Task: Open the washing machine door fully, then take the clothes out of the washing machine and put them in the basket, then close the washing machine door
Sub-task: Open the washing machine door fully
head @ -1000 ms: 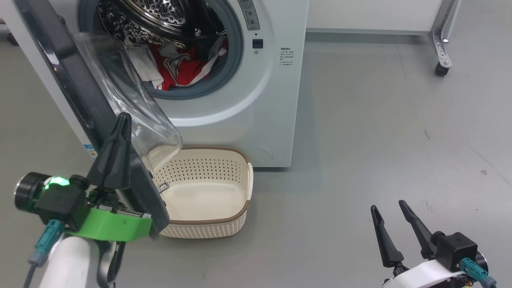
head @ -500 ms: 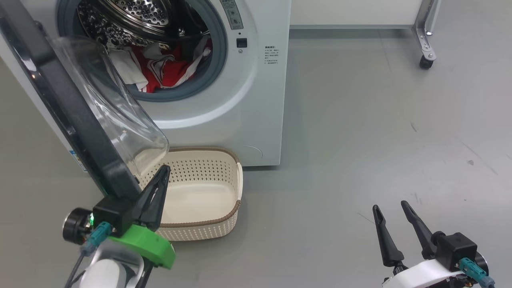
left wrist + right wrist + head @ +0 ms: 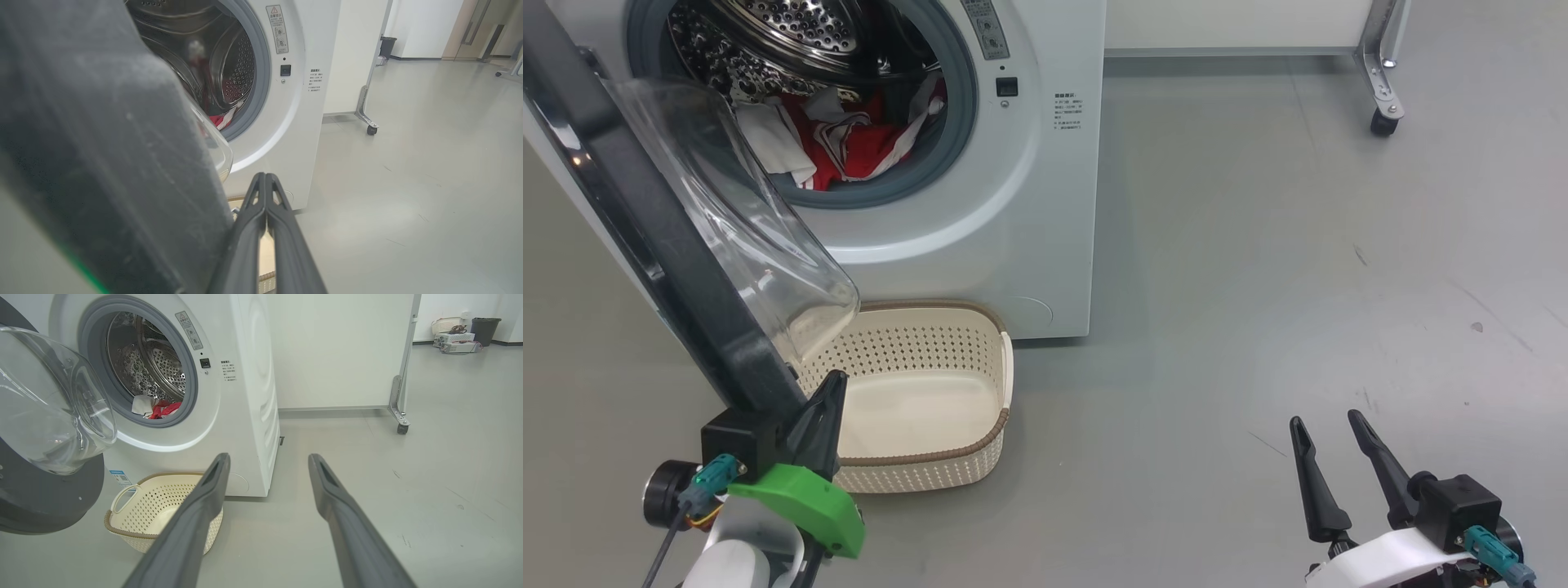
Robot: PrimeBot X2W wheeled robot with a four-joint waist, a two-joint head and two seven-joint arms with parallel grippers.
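Left fingers (image 3: pixel 821 425) pressed together, empty; right fingers (image 3: pixel 1313 482) spread, empty. Grey floor (image 3: pixel 1258 245) scuffed; castored white panel (image 3: pixel 335 355) behind.

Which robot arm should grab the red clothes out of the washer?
Probably the right: the right gripper is open and looks straight at the clothes, while the left gripper is shut and sits beside the open door.

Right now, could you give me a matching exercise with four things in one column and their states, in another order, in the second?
Things:
1. washing machine door
2. clothes
3. basket
4. right hand

States:
A. fingers apart
B. empty
C. lying in the drum
D. swung open

Pairs: 1-D, 2-C, 3-B, 4-A.
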